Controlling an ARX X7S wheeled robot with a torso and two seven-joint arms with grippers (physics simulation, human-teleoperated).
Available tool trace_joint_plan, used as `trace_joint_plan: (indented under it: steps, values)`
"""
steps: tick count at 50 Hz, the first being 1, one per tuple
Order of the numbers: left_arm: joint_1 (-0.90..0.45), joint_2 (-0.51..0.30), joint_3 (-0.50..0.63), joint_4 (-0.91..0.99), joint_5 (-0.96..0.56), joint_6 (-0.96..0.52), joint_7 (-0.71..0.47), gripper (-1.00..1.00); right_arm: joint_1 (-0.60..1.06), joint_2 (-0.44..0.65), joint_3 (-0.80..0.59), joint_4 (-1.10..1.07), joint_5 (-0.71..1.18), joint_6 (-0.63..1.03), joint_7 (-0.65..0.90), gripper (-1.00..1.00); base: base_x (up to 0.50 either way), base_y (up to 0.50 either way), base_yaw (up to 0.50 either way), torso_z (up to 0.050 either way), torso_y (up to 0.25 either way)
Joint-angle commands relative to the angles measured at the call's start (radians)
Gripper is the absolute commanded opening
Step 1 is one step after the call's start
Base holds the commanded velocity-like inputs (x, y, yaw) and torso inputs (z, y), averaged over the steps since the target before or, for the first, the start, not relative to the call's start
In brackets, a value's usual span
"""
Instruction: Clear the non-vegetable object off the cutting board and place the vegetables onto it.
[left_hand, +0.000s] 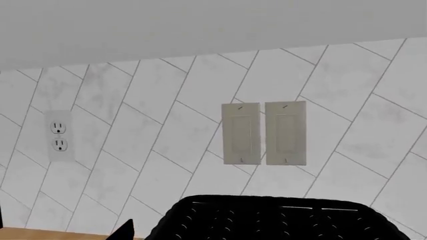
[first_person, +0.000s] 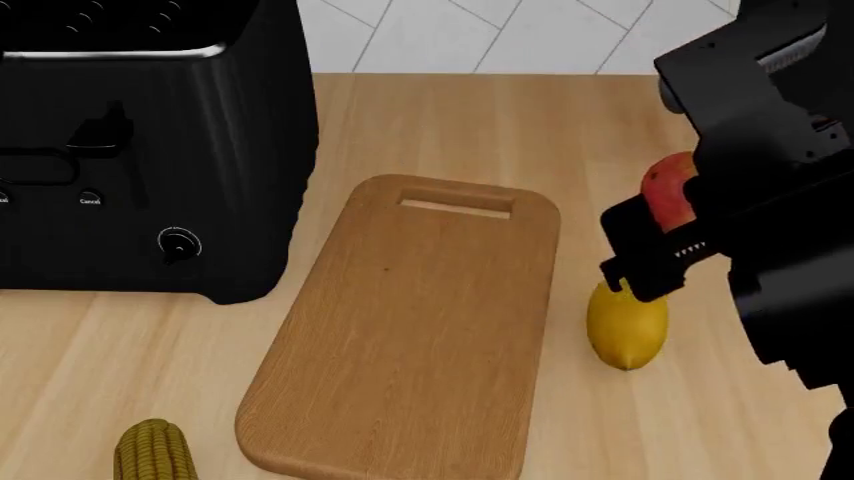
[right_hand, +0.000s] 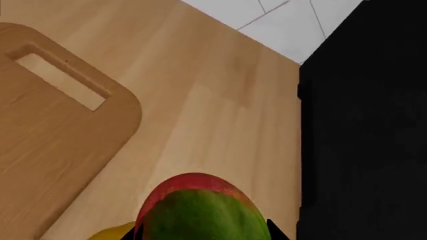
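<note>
- Red-green fruit (right_hand: 203, 212) sat between the right jaws, seemingly grasped, clear of the cutting board (first_person: 414, 330).
- Next judged: release onto table (first_person: 534, 120), then fetch lemon-shaped oval (first_person: 626, 325) below the jaws.
- Left jaws unseen.

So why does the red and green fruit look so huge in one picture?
In the right wrist view the fruit sits right under the camera, so it fills the bottom edge. In the head view it looks small, half hidden behind the right arm. Everything is evenly lit, without glare.
</note>
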Motion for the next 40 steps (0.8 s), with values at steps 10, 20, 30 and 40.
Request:
trace_joint_plan:
  steps: [10,20,30,40]
  values:
    - [0.005,-0.004,0.0,0.007,-0.006,0.002,-0.004,1.0,-0.079,0.033,0.095,0.089,-0.032,-0.043,0.068,-1.0,0.0,0.0,0.0,0.0,0.0]
    - [0.002,-0.005,-0.003,0.007,-0.011,0.003,-0.006,1.0,-0.121,0.044,0.117,0.109,-0.034,-0.053,0.086,-1.0,0.0,0.0,0.0,0.0,0.0]
    - [-0.007,-0.008,-0.004,0.009,-0.015,-0.003,-0.008,1.0,-0.146,0.042,0.122,0.125,-0.025,-0.061,0.084,-1.0,0.0,0.0,0.0,0.0,0.0]
    - [-0.01,-0.01,-0.006,0.016,-0.021,-0.01,-0.01,1.0,-0.166,0.041,0.11,0.132,-0.023,-0.069,0.083,-1.0,0.0,0.0,0.0,0.0,0.0]
